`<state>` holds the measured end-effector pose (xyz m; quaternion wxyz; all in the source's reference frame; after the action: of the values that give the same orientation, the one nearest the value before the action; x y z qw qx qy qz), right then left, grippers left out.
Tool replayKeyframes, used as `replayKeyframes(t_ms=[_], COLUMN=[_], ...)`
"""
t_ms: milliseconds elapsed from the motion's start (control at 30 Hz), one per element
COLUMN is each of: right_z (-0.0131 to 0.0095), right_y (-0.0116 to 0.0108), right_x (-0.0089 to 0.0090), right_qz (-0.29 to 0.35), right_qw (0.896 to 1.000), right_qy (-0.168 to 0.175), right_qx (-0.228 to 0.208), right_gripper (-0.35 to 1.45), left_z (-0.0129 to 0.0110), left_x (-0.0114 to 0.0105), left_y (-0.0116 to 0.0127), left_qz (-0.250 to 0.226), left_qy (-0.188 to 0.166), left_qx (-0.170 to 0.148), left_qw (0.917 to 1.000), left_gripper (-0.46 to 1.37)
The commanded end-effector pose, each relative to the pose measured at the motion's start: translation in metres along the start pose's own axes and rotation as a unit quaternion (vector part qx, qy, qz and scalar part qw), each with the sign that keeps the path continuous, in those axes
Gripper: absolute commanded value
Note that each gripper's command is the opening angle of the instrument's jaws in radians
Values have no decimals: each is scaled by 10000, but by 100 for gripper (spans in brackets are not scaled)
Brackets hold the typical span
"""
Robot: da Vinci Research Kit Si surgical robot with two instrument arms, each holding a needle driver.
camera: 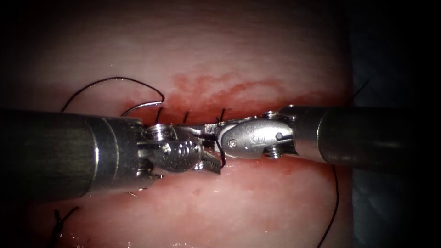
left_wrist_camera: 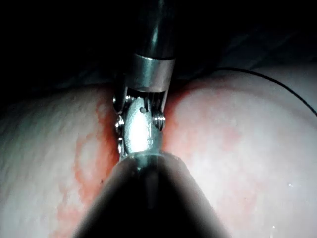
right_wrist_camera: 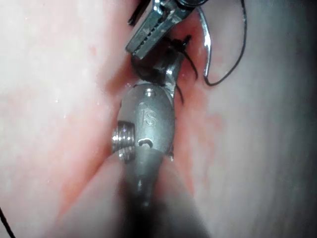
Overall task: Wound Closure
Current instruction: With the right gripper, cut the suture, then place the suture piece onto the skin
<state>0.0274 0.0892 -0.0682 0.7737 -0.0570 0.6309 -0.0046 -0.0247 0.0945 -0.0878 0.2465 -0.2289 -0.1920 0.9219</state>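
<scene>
Wound closure on the tissue (camera: 257, 206), endoscope view. The cut (camera: 239, 117) runs level across the middle of the frame, with three dark stitches (camera: 186, 117) standing along it and red fluid (camera: 216, 89) staining the surface just above.

The left end effector (camera: 215, 148) enters from the left edge. Its jaws are closed, the ridged line between them showing, and they grip the thread at their tip.

The right end effector (camera: 217, 133) enters from the right edge and reaches just above those closed jaws at frame centre. It appears closed on the thread (camera: 115, 79), a dark strand of which hangs in a short curve just below its tip.

The needle (camera: 142, 104) lies on the tissue in the upper left, above the left end of the cut and just beside the left shaft, held by neither tool. Thread arcs from its right end up and round to the left.

In the right wrist view the needle (right_wrist_camera: 205, 44) lies beside the left end effector (right_wrist_camera: 148, 32).
</scene>
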Motion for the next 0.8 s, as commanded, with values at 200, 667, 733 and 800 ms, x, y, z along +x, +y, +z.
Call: replayKeyframes(t_ms=[200,667,733,800], right_z=[-1,-43,-57,-72], right_y=[1,34,46,59], right_x=[-1,10,15,20], right_qz=[2,-20,-83,-193], right_qw=[9998,9994,9989,9978], right_qy=[-159,-340,-429,-571], right_qx=[153,-64,-154,-280], right_gripper=[-35,98,101,113], left_z=[-2,-16,-15,-13], left_x=[-3,-22,-21,-21], left_y=[0,6,8,11], left_qz=[8,198,234,277], left_qy=[-3,10,44,47], left_qx=[-20,27,45,64], left_qw=[10000,9998,9997,9996], left_gripper=[-35,-35,-35,-35])
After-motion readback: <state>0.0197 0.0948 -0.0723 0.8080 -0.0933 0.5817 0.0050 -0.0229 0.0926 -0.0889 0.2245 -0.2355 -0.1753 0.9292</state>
